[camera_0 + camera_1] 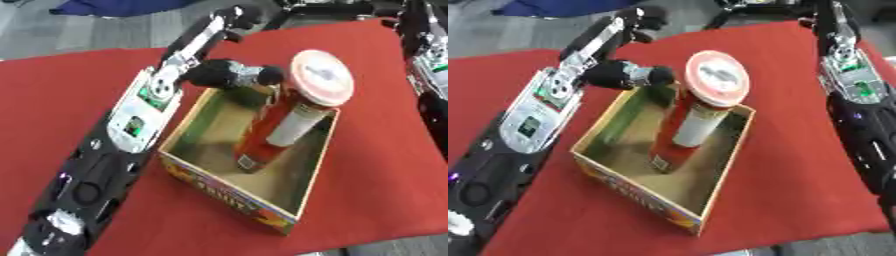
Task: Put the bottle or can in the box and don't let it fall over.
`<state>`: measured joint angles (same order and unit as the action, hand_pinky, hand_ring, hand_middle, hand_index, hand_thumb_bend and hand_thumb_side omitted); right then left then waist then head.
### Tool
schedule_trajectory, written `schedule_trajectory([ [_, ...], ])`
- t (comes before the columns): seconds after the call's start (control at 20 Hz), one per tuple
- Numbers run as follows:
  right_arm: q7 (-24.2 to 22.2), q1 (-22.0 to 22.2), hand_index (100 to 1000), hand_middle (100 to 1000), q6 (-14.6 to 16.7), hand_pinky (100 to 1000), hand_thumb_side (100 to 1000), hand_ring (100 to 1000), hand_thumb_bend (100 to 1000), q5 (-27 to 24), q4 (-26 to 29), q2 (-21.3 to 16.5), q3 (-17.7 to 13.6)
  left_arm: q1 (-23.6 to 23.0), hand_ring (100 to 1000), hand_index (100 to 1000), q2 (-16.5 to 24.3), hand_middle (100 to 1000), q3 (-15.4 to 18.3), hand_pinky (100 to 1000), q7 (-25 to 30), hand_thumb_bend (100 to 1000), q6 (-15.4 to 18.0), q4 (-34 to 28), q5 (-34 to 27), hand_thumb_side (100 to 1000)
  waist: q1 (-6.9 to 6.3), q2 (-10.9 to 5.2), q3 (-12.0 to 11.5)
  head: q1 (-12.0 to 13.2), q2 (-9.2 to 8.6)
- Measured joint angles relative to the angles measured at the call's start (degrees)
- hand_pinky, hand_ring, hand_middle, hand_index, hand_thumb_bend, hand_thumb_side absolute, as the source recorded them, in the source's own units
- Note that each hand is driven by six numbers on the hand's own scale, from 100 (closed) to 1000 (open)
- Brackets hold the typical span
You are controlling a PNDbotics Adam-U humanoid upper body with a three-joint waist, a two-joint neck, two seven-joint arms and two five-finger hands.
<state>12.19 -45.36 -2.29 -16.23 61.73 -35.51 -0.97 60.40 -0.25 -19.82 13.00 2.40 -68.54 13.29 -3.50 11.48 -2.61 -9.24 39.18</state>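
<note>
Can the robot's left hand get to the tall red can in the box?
Probably yes. The left hand is already at the box's far rim, right beside the can, and nothing sits between them. The can leans to the right inside the open-topped box.

the tabletop [367,165] at the lower right wears a matt red cloth. the box [636,192] looks like printed cardboard, green on the inner walls, dull brown on the floor. the can [284,125] has a glossy red label, a smooth white lid. the left arm [131,125] mixes black plastic and silver metal.
</note>
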Motion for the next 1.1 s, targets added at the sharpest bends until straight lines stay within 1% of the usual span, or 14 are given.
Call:
schedule_trajectory([
  [0.05, 0.05, 0.02, 878, 821, 0.0, 872, 977, 778, 100, -0.01, 0.0, 0.0, -0.01, -0.18, 873, 884, 0.33, 785, 0.23, 828, -0.15, 912, -0.08, -0.03, -0.34, 597, 0.0, -0.01, -0.12, -0.03, 0.0],
  [0.1, 0.13, 0.03, 878, 821, -0.01, 872, 976, 778, 100, -0.01, 0.0, -0.01, -0.01, -0.39, 870, 881, 0.71, 782, 0.4, 824, -0.29, 888, -0.2, -0.09, -0.74, 589, 0.01, -0.02, -0.23, -0.07, 0.0],
  [0.2, 0.23, 0.18, 878, 821, 0.02, 872, 975, 777, 100, -0.1, 0.0, -0.04, -0.05, -0.87, 867, 879, 1.64, 779, 1.0, 820, -0.89, 867, -0.58, -0.42, -1.82, 583, 0.02, -0.14, -0.54, -0.31, 0.0],
  [0.55, 0.57, 1.05, 878, 820, 0.3, 872, 972, 777, 100, -0.49, 0.0, -0.61, -0.3, -4.1, 857, 865, 7.37, 771, 4.77, 803, -5.02, 810, -2.4, -1.2, -6.58, 564, 0.16, -0.46, -1.69, -1.1, 0.0],
  [0.95, 1.22, 1.69, 879, 820, 0.45, 872, 971, 777, 100, -0.8, 0.0, -1.7, -0.78, -8.66, 857, 865, 15.98, 773, 9.28, 799, -9.98, 797, -3.5, -1.37, -10.69, 551, 0.96, -0.54, -2.53, -1.89, 0.04],
  [1.1, 1.33, 1.85, 879, 820, 0.44, 872, 969, 777, 100, -1.02, 0.0, -2.01, -0.8, -9.01, 857, 865, 17.14, 778, 9.85, 797, -10.79, 780, -3.65, -1.29, -11.37, 540, 1.06, -0.54, -2.68, -1.98, 0.05],
])
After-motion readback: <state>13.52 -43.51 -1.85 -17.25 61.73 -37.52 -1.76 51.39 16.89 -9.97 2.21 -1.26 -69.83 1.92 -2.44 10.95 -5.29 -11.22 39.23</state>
